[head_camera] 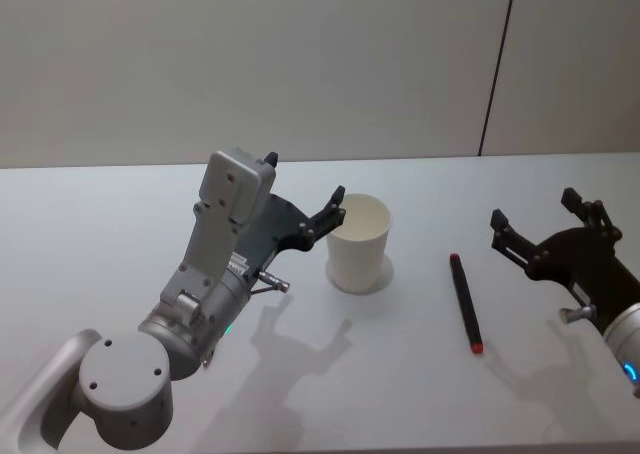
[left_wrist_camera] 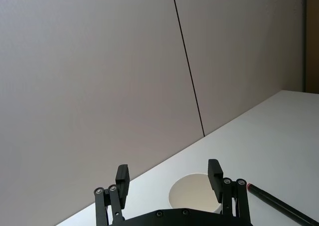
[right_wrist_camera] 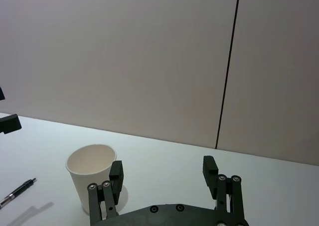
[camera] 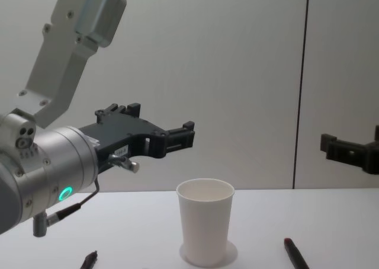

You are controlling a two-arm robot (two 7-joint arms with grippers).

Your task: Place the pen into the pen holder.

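Note:
The pen holder (head_camera: 358, 242) is a white paper cup standing upright and empty at mid-table; it also shows as the cup (camera: 205, 221) and the cup (right_wrist_camera: 92, 173). The pen (head_camera: 464, 302), black with red ends, lies flat on the table to the cup's right, also seen as the pen (left_wrist_camera: 279, 204). My left gripper (head_camera: 305, 179) hovers just left of the cup's rim, open and holding nothing (left_wrist_camera: 168, 171). My right gripper (head_camera: 533, 207) hangs open right of the pen, above the table, with nothing between its fingers (right_wrist_camera: 163, 166).
A second dark pen (right_wrist_camera: 17, 192) lies on the table left of the cup, seen low in the chest view too (camera: 89, 260). The white table (head_camera: 330, 394) runs back to a plain wall with a dark vertical seam (head_camera: 497, 64).

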